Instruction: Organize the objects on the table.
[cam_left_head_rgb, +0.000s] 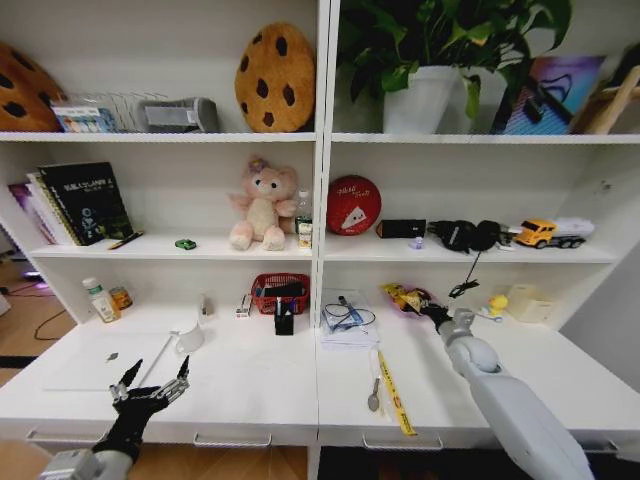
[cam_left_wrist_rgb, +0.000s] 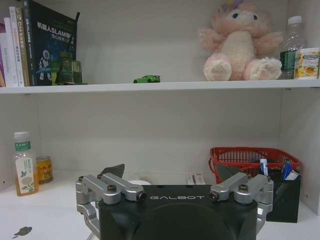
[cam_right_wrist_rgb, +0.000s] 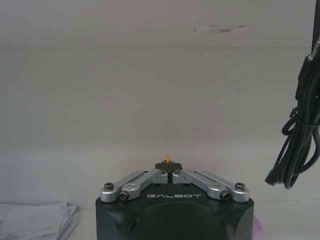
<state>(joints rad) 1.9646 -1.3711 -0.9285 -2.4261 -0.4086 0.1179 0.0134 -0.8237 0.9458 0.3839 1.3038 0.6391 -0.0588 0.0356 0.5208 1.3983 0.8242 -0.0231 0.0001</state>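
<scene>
White laminate runs under everything you have here: one long table (cam_left_head_rgb: 250, 385) with four slim drawer handles along its front edge, joined to the shelving behind. On it you can count one thin silver laptop (cam_left_head_rgb: 100, 362) lying flat at the left, one white-capped bottle (cam_left_head_rgb: 100, 300) standing near the back left corner, one black pen cup (cam_left_head_rgb: 284, 318) upright in front of one red basket (cam_left_head_rgb: 280, 290), and one yellow tape strip (cam_left_head_rgb: 395, 393) lying toward the right front. Your left claw (cam_left_head_rgb: 152, 385) hangs spread wide above the front left of the table, just beside the laptop's near corner, holding nothing and touching nothing. Your right claw (cam_left_head_rgb: 415, 303) is reached out to the back right of the table with its fingers pinched together on nothing, just in front of a yellow snack bag. Both wrist views show "GALBOT" printed on the claw bodies, and the dark book (cam_left_wrist_rgb: 49, 42) on the shelf reads "SLAM" on its cover.
</scene>
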